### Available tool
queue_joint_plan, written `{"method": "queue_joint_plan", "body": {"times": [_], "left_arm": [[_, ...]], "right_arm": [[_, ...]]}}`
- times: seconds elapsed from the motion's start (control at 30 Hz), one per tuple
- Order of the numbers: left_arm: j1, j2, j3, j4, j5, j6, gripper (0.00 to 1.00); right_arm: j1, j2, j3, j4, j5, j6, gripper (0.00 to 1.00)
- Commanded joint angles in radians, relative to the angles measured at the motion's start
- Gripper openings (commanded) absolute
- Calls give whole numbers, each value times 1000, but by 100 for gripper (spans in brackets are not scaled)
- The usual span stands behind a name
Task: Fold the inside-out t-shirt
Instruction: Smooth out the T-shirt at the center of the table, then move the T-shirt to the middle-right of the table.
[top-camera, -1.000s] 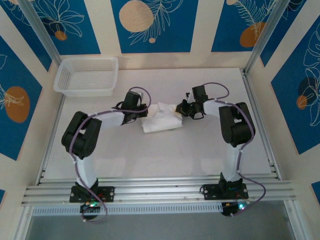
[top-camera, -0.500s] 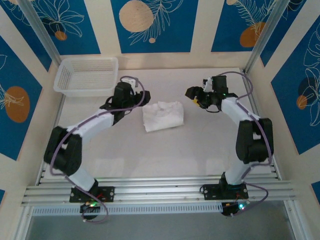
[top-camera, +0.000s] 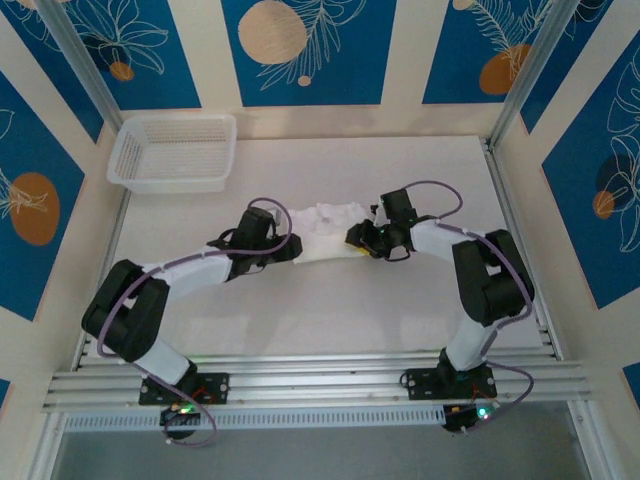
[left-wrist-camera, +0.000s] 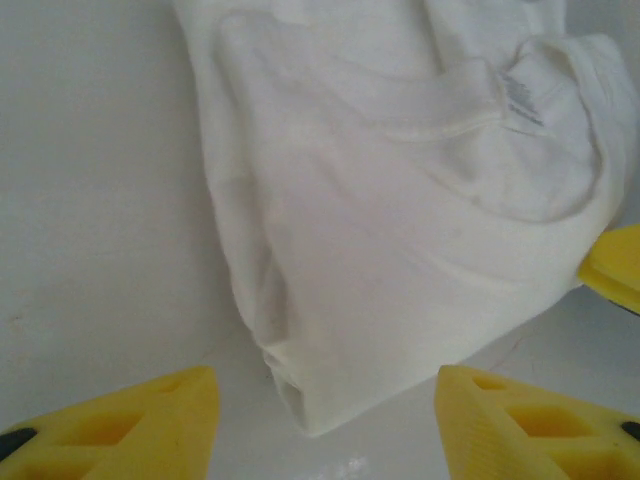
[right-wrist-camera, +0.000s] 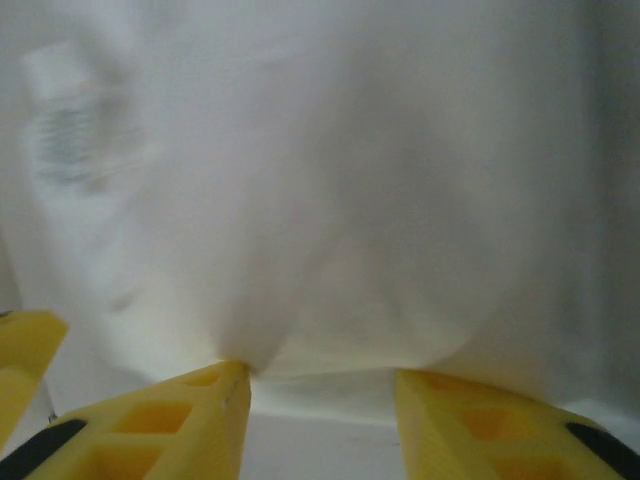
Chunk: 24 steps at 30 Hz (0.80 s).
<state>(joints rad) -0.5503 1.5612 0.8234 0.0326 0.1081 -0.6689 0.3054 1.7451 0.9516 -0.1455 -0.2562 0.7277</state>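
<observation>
The inside-out t-shirt (top-camera: 327, 222) lies as a small white folded bundle at the middle of the table. In the left wrist view the t-shirt (left-wrist-camera: 400, 230) shows its neck label, and a folded corner points at the gap between my yellow fingers. My left gripper (top-camera: 287, 247) sits low at the bundle's left near corner, open, nothing between its jaws (left-wrist-camera: 325, 430). My right gripper (top-camera: 356, 240) is at the right near corner, also open. In the right wrist view the t-shirt (right-wrist-camera: 350, 180) has its edge resting against the fingertips (right-wrist-camera: 225, 385), with the right gripper (right-wrist-camera: 320, 400) gaping below it.
A white plastic mesh basket (top-camera: 175, 150) stands at the table's far left corner. Metal rails run along the near edge (top-camera: 320, 380) and the right side. The right gripper's yellow fingertip (left-wrist-camera: 612, 265) pokes in at the shirt's far side in the left wrist view.
Both grippers were shut at the shirt's sides a second ago. They opened and swung away, and now both are back low at the bundle's near corners. The right jaws have widened somewhat.
</observation>
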Motion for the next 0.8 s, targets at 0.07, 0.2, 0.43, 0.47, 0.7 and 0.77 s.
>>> {"method": "queue_joint_plan", "body": {"times": [0.07, 0.2, 0.43, 0.47, 0.7, 0.77], "left_arm": [[59, 37, 45, -11, 30, -114, 59], [92, 134, 70, 139, 144, -174, 59], [72, 314, 140, 325, 233, -244, 55], [61, 337, 163, 333, 241, -243, 54], [-63, 541, 461, 316, 217, -247, 49], [-107, 619, 572, 308, 208, -260, 48]], "right_arm": [[-24, -143, 26, -59, -16, -11, 45], [-40, -324, -51, -90, 30, 75, 60], [-103, -553, -247, -49, -26, 233, 62], [-105, -581, -259, -71, -17, 238, 61], [-178, -719, -394, -119, 33, 395, 60], [-220, -725, -418, -115, 21, 437, 60]]}}
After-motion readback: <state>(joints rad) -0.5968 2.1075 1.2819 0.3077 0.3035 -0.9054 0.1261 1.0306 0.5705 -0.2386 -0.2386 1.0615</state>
